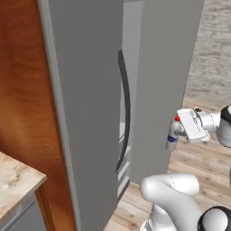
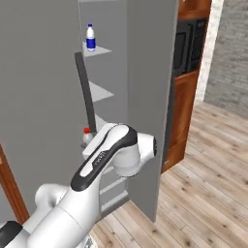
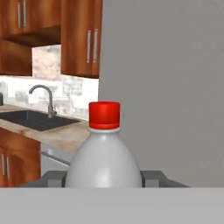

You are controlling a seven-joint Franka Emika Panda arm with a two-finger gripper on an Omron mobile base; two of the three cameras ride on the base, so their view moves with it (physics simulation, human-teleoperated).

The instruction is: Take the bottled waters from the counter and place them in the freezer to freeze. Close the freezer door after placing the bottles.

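Note:
My gripper (image 1: 175,131) is shut on the greyish bottled water with the red cap (image 1: 172,137), holding it upright by its body. In the hand view that bottle (image 3: 104,157) rises between the fingertips (image 3: 155,177). It hangs at mid height by the freezer (image 2: 104,72), which stands open with grey shelves showing. The red cap (image 2: 87,131) peeks out behind my arm, close to the dark bar handle (image 2: 85,92). The blue-capped bottled water (image 2: 90,38) stands upright on the top shelf. The freezer door (image 1: 85,113) is the tall grey panel left of the gap. The counter (image 1: 13,180) lies low on the left.
A second tall grey panel (image 2: 150,97) stands right of the gap, with a black microwave (image 2: 186,43) in wood cabinets behind it. The hand view looks past the bottle at the counter's black sink (image 3: 35,118) and tap. Wooden floor (image 2: 203,193) lies open to the right.

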